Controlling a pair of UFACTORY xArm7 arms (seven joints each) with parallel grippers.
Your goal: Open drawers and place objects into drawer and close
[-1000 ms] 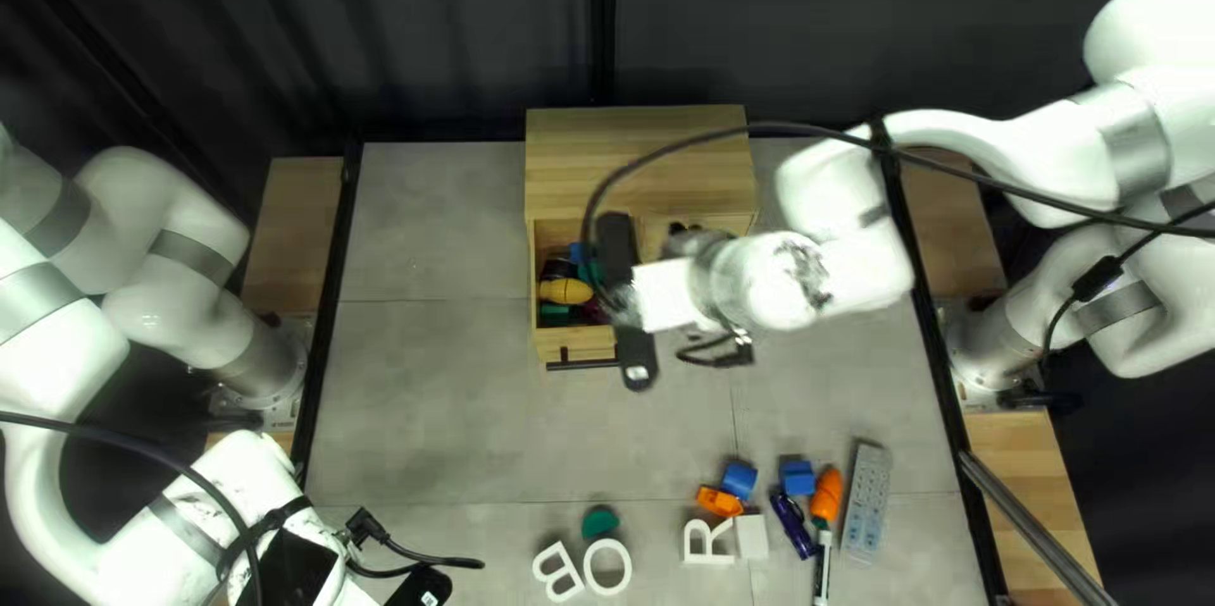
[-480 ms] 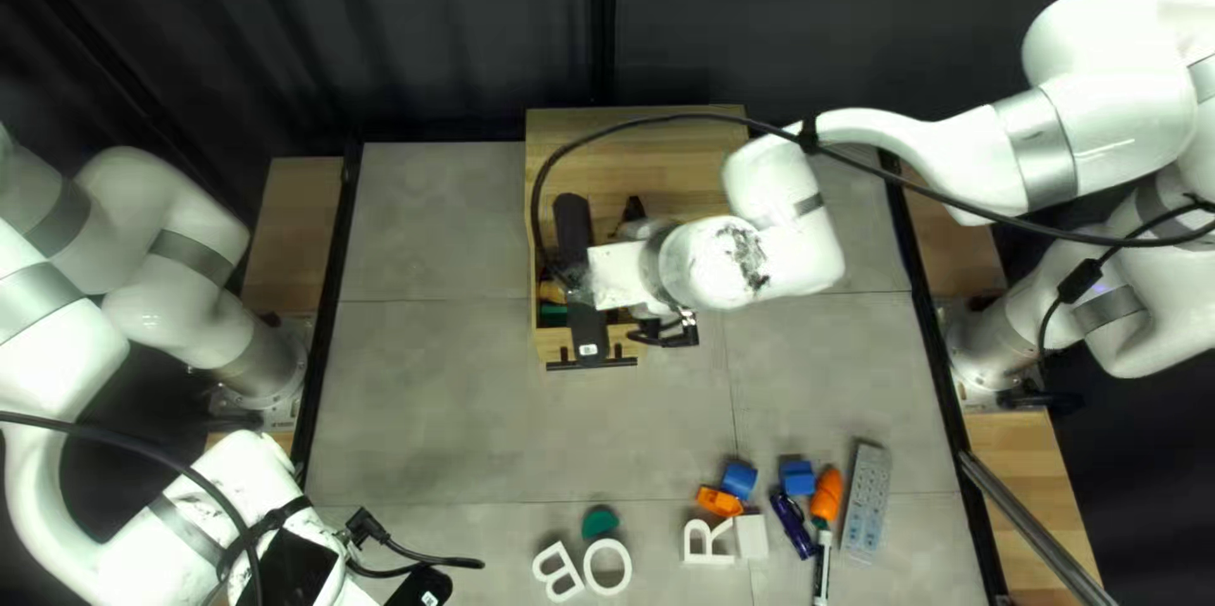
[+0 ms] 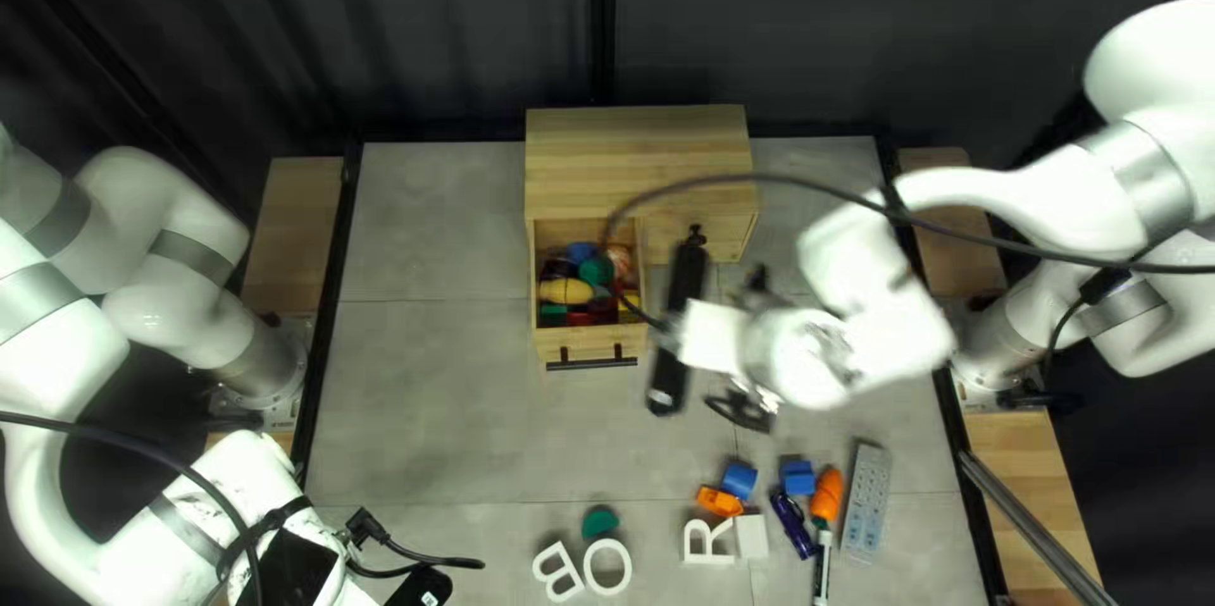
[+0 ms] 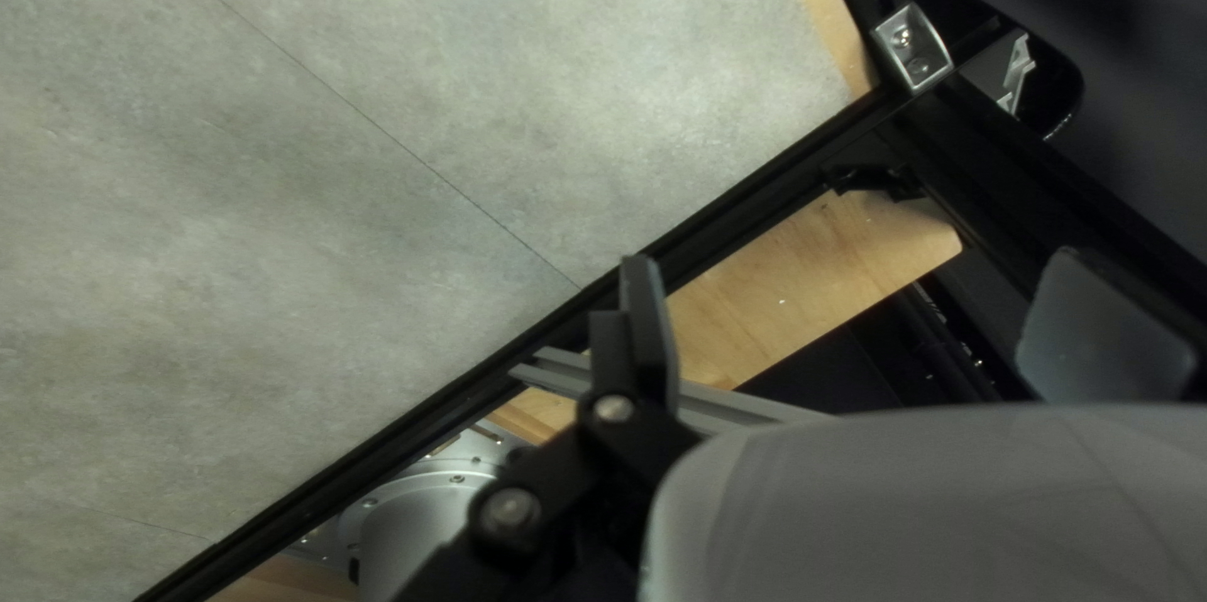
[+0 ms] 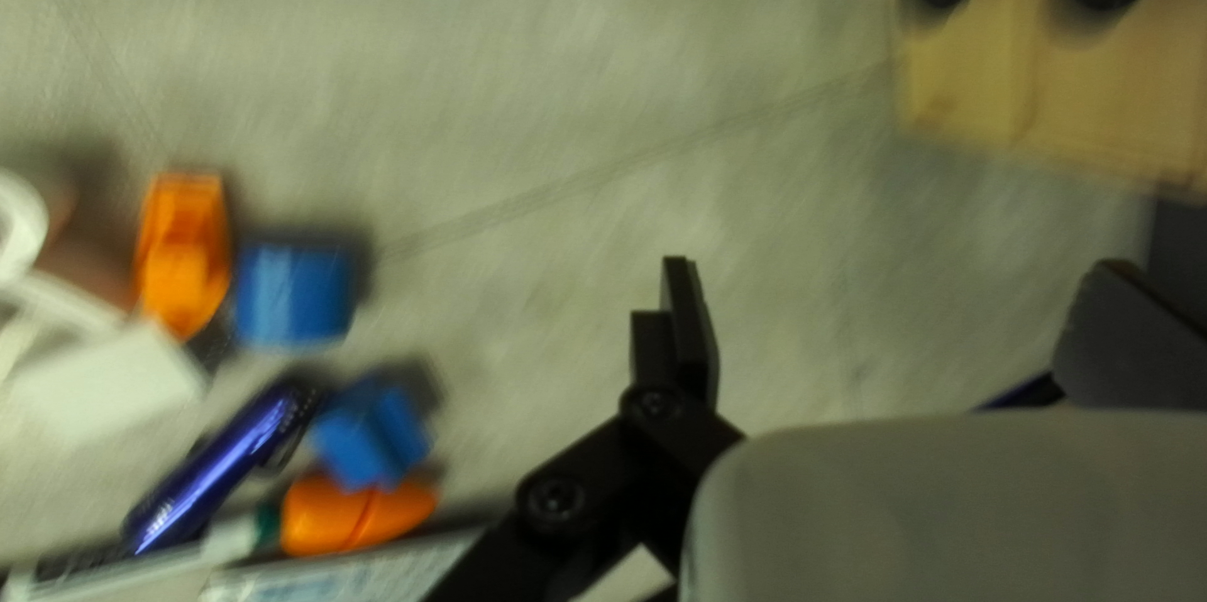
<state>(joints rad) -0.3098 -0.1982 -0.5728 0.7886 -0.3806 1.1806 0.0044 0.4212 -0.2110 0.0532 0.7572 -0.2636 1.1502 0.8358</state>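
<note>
Right arm clear of the open drawer. Compared with half a second ago, the arm no longer covers the drawer, whose contents, including a yellow piece and a green piece, lie exposed in front of the wooden cabinet. The withdrawal suggests that a placement is finished, with another pick or the closing push to follow. The right gripper stands spread and empty over the tabletop; the left gripper is likewise spread and empty. Outside the drawer remain an orange toy car, a blue block, a dark blue pen, an orange carrot and a grey remote. Three white letter pieces form B, O and R. The drawer front, with its dark handle, bears no legible label.
</note>
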